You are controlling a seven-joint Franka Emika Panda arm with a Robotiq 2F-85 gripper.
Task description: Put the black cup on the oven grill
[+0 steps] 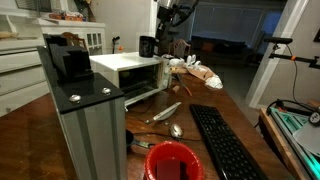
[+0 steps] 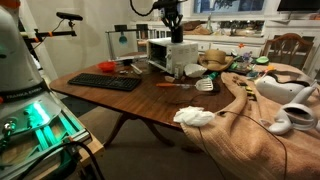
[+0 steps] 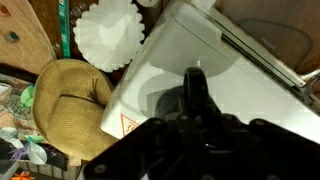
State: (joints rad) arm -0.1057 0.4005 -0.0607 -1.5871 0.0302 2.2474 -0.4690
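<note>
We see the claw (image 3: 195, 80) hanging over the flat top of the white boxy toaster oven (image 3: 190, 50), its fingers seemingly drawn together into one narrow dark tip most likely with something between them. In an exterior view the small black cylindrical cup (image 1: 147, 46) stands upright at the oven's rear edge; it stands on the top.

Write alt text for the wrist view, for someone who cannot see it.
The dark pincer hangs over the flat white top of the oven grill; it is nearly shut. A straw hat lies at the left of the picture, with a white scalloped disc above it.
</note>
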